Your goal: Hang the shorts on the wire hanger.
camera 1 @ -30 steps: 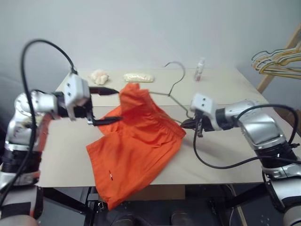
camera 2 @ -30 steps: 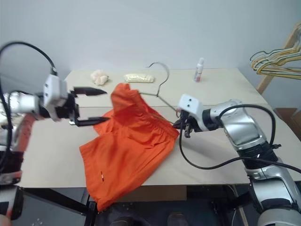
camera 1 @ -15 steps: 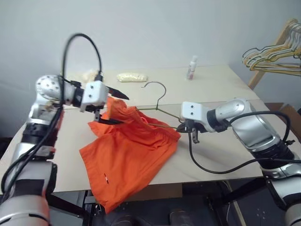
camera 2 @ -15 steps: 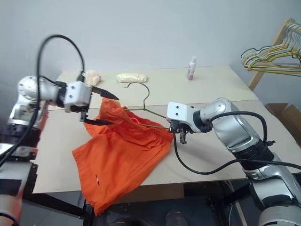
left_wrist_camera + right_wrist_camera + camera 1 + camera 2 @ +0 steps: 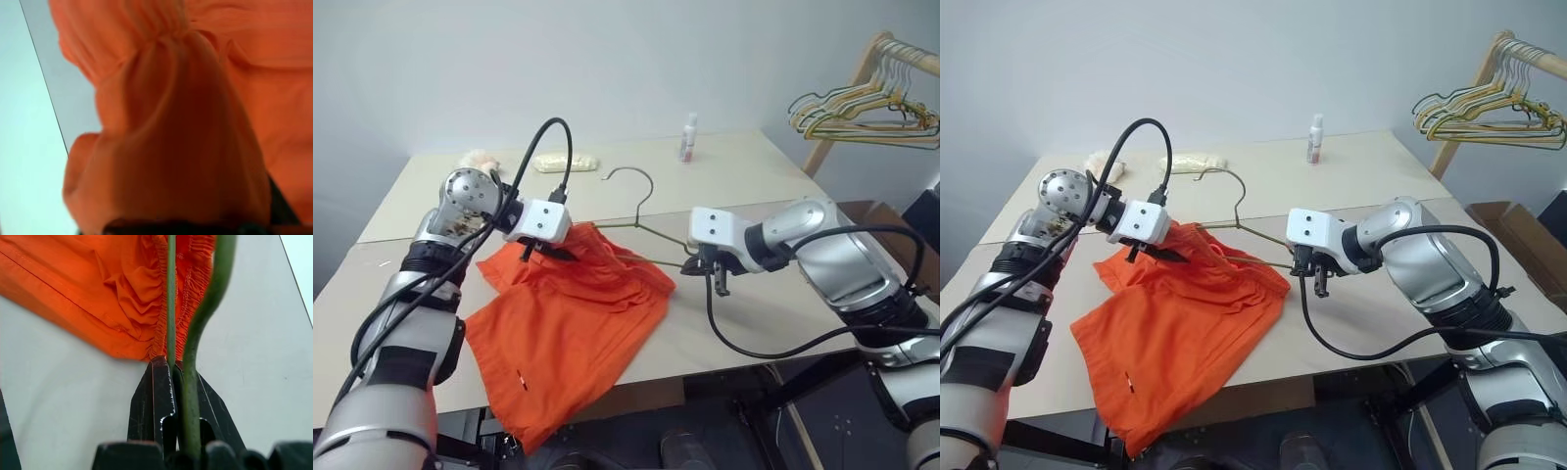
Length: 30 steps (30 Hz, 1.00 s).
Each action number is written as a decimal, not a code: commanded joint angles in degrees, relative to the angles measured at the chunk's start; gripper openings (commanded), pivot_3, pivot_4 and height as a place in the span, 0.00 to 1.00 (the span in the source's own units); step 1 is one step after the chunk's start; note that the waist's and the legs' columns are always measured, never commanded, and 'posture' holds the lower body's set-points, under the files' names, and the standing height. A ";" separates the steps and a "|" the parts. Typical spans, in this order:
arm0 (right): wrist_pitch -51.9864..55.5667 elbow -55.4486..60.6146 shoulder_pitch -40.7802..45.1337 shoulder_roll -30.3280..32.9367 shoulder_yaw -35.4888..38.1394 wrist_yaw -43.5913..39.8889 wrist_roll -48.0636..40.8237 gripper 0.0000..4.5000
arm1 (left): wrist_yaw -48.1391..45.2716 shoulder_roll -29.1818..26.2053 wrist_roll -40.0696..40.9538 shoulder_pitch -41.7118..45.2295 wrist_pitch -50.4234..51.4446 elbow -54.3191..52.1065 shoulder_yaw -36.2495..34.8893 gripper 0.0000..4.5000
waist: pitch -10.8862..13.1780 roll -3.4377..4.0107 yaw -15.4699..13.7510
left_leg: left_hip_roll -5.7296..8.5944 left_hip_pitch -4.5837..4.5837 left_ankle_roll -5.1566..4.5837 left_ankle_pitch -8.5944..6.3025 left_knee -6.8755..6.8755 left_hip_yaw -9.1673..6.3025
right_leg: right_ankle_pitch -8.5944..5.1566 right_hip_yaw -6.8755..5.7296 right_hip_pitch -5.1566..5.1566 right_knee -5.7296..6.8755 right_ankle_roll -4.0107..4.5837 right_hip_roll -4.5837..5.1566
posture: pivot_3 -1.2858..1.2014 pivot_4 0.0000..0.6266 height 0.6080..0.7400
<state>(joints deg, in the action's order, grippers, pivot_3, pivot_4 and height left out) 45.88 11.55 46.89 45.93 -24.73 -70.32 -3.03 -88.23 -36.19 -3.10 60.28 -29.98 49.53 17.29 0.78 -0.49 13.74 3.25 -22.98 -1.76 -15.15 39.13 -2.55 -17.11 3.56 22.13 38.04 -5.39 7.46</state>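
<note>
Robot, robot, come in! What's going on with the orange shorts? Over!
Right gripper shut on wire hanger. Left gripper pinching shorts at the waistband. Hanger partly threaded into the waistband. Nothing in the way. Over.

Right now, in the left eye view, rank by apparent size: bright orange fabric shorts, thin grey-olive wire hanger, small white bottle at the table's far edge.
1. Shorts
2. Wire hanger, partly hidden by the fabric
3. Bottle, farthest away, so unsure

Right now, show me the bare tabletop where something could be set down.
Free: the near right corner of the table, beyond the right end effector; also the far stretch around the small bottle. Crowded: the middle, with the shorts, wire hanger and left end effector.
</note>
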 commanded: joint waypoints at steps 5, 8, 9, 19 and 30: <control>1.99 3.36 2.11 0.33 0.67 -0.30 -0.84 0.00 | 0.03 0.55 1.54 1.39 1.73 -0.44 -2.27 0.01 | 0.00 0.00 0.14 | 0.00 0.00 0.00 0.00 0.02 -0.03 | 0.00 0.00 0.02 0.01 -0.01 0.00 | 0.43 0.00 1.00; 1.57 3.61 1.25 0.96 1.11 0.71 -0.07 0.12 | 0.42 0.97 2.88 0.44 4.50 -1.61 -3.38 0.00 | 0.00 0.00 0.22 | 0.01 0.00 0.00 0.00 0.03 -0.05 | 0.00 0.00 0.02 0.02 -0.01 0.00 | 0.43 0.00 1.00; 1.54 3.48 0.88 1.55 1.41 1.11 0.30 0.17 | 0.44 1.04 3.29 0.16 5.29 -1.94 -3.72 0.00 | 0.00 0.00 0.25 | 0.01 -0.01 0.00 0.00 0.03 -0.05 | 0.00 0.00 0.02 0.03 -0.01 0.00 | 0.43 0.00 1.00; 9.82 1.24 -8.37 8.78 20.92 8.78 -4.63 0.92 | 2.00 -0.98 6.16 -5.68 15.77 -8.56 -7.40 0.00 | 0.00 0.01 0.19 | 0.01 -0.12 -0.01 -0.01 0.08 -0.18 | 0.00 -0.03 0.03 0.05 -0.01 0.01 | 0.42 0.00 1.00; 6.21 9.87 -38.76 0.78 39.02 12.46 -16.21 1.00 | 3.89 -1.24 7.32 -8.12 21.77 -12.56 -8.76 0.00 | -0.13 -0.13 -0.22 | -0.03 -0.07 -0.04 -0.01 0.11 -0.22 | 0.00 -0.06 -0.17 0.07 -0.02 -0.03 | 0.43 0.00 1.00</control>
<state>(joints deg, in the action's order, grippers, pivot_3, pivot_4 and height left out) 53.98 17.29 7.64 48.24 14.14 -59.88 -17.13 -84.81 -37.09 2.63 51.03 -8.57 39.22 9.95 0.64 -0.62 13.52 3.21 -23.02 -1.80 -15.16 39.26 -2.71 -17.11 3.57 21.94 38.09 -5.40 7.45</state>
